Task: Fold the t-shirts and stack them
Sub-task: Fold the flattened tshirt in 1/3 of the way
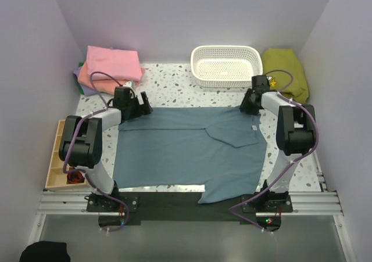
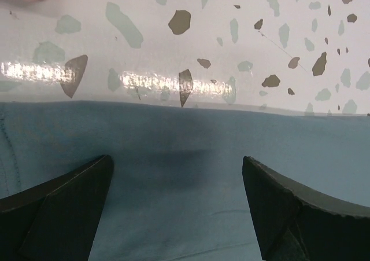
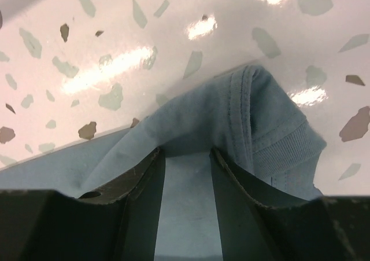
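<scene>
Right pincer [image 3: 186, 162] is part open over blue-grey t-shirt [image 1: 186, 149], collar pointing right.

Blue-grey shirt [image 1: 186, 151]: soft matt cloth, ribbed stitched collar [image 3: 272, 139] at 3 o'clock in the right wrist view. Table [image 1: 168, 88]: glossy speckled terrazzo finish. Basket [image 1: 226, 64] at 12 o'clock: white perforated plastic.

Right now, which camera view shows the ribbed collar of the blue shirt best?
The right wrist view: the collar lies close, its ribbing and stitching clear. The top view shows the whole blue shirt, collar tiny. The left wrist view shows only a plain edge.
</scene>
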Motion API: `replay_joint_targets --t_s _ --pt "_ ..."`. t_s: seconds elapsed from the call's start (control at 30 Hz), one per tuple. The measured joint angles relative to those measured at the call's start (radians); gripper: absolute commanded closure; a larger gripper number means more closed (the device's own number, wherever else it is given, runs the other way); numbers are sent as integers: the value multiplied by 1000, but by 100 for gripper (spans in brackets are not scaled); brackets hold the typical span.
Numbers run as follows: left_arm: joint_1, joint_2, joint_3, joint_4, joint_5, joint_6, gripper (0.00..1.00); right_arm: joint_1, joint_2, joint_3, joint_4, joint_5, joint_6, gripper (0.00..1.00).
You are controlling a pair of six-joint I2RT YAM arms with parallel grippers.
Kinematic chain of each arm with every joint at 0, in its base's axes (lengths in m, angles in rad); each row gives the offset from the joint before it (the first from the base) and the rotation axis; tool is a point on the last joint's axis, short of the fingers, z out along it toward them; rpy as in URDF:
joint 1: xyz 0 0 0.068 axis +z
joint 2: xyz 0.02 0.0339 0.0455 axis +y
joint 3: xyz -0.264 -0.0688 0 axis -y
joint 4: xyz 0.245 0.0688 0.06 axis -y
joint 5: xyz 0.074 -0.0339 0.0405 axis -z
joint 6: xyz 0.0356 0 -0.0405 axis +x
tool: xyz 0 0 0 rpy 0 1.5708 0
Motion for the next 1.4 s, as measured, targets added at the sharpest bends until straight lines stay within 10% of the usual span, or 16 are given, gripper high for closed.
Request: replay_joint_targets --t_s 0.73,1.4 --pt "38 263 330 39 87 26 0 -105 153 287 -25 -65 -63 54" --pt "-159 -719 -325 -222 -256 -112 0 -47 -960 -519 -316 -137 32 52"
